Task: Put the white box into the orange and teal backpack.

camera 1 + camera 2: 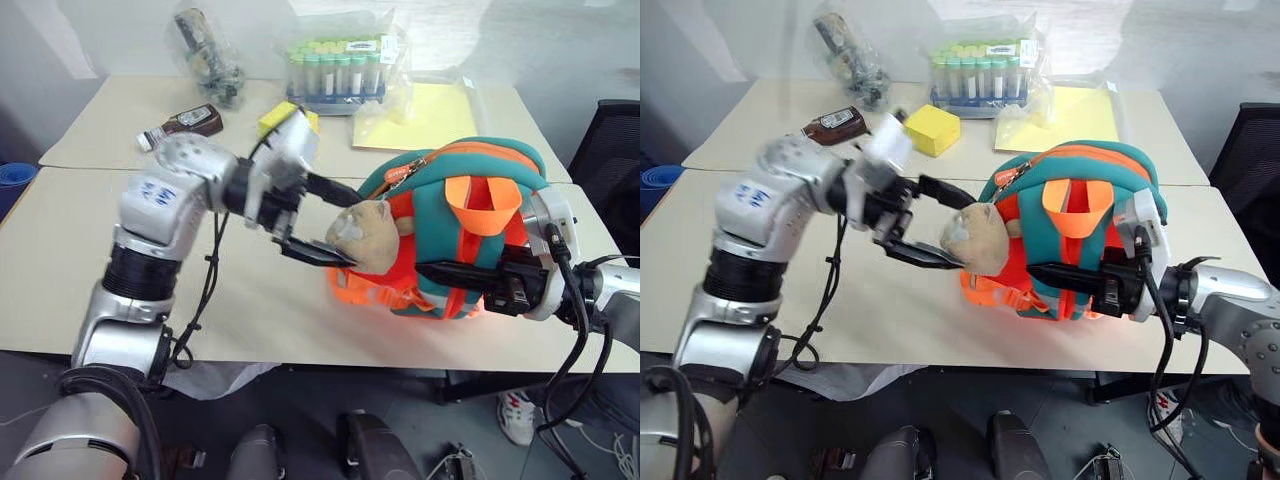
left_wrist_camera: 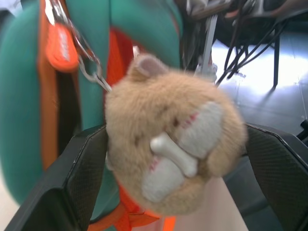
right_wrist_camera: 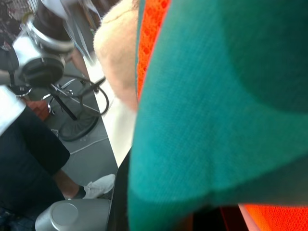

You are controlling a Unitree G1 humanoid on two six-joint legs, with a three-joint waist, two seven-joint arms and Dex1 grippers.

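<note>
The orange and teal backpack (image 1: 437,176) stands upright near the table's front edge, with a tan plush animal (image 1: 366,236) hanging on its left side. My left gripper (image 1: 346,228) is open, one black finger above and one below the plush; the left wrist view shows the plush (image 2: 173,154) between the two fingers (image 2: 72,183) without clear contact. My right gripper (image 1: 430,270) reaches in from the right, shut on the backpack's lower front; in its wrist view the teal fabric (image 3: 216,106) is pressed close. The white box is out of view.
At the back of the table (image 1: 100,230) are a yellow block (image 1: 932,130), a brown bottle (image 1: 190,122), a bagged rack of tubes (image 1: 340,65), another bagged item (image 1: 210,55) and a yellow sheet (image 1: 425,115). A black chair (image 1: 615,150) stands at right. A person's white shoe (image 3: 98,185) is on the floor.
</note>
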